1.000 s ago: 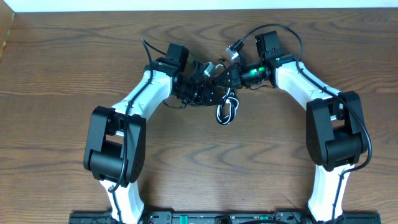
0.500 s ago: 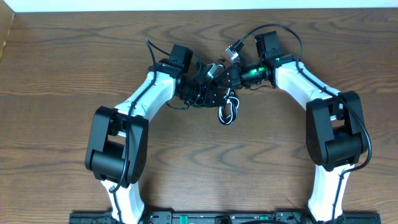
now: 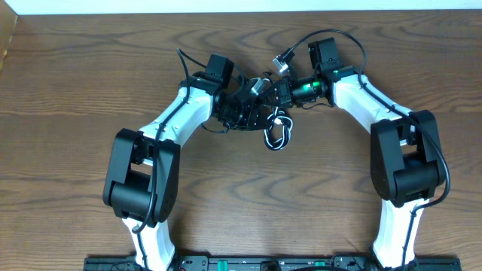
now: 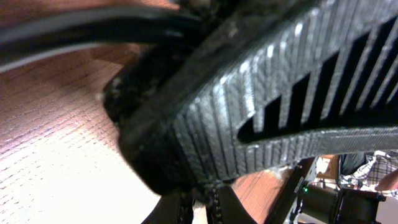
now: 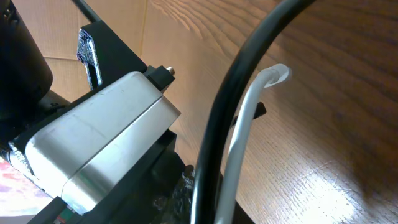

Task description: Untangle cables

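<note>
Overhead view: cables [image 3: 276, 124] lie knotted on the surface [image 3: 75, 90], none separated. Left hand [image 3: 245, 105] and right hand [image 3: 277, 92], both closed, meet at the cables; holds unclear.

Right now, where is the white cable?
In the overhead view the white cable loops mid-table, just robot-side of the meeting left gripper and right gripper, tangled with a black cable.

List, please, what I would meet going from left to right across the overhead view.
Left arm's bulky black elbow joint → left arm's white forearm link → small loop of thin white and black cables → right arm's black wrist with the green light → right arm's bulky black elbow joint.
</note>
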### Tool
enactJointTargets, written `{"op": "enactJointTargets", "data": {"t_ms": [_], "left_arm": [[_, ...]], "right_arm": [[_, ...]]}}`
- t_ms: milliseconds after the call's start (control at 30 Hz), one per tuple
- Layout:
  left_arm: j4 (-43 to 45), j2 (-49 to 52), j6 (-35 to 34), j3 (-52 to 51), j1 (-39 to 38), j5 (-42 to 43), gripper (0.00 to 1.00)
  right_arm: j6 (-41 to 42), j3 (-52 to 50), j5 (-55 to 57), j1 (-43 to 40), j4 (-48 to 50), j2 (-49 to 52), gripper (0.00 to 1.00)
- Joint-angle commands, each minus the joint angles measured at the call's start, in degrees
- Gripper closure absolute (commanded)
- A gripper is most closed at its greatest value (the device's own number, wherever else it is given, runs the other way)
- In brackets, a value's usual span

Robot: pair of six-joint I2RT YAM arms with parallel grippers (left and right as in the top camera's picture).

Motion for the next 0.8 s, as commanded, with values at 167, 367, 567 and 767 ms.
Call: {"op": "enactJointTargets", "data": {"t_ms": [167,367,567,767], "left_arm": [[0.17,-0.35,-3.19,-0.52,-0.04,-5.53,0.93],[0.13,-0.37,-6.62,-0.52,1.99,-5.44,0.93],[0.15,-0.37,-9.46,-0.52,5.42,1.33,0.93],[0.22,-0.37,-12.90,-0.52,5.95,4.37,0.93]], "right_arm": [[9.99,0.09,2.25,-0.28,-0.09,0.26,0.99],[11.72,0.09,6.12,-1.95,-1.88,0.26,0.99],[10.43,0.09,13.42,-3.10,-8.87,0.26,0.99],[10.43,0.09,18.80,-2.08,-10.82,0.26,0.99]]}}
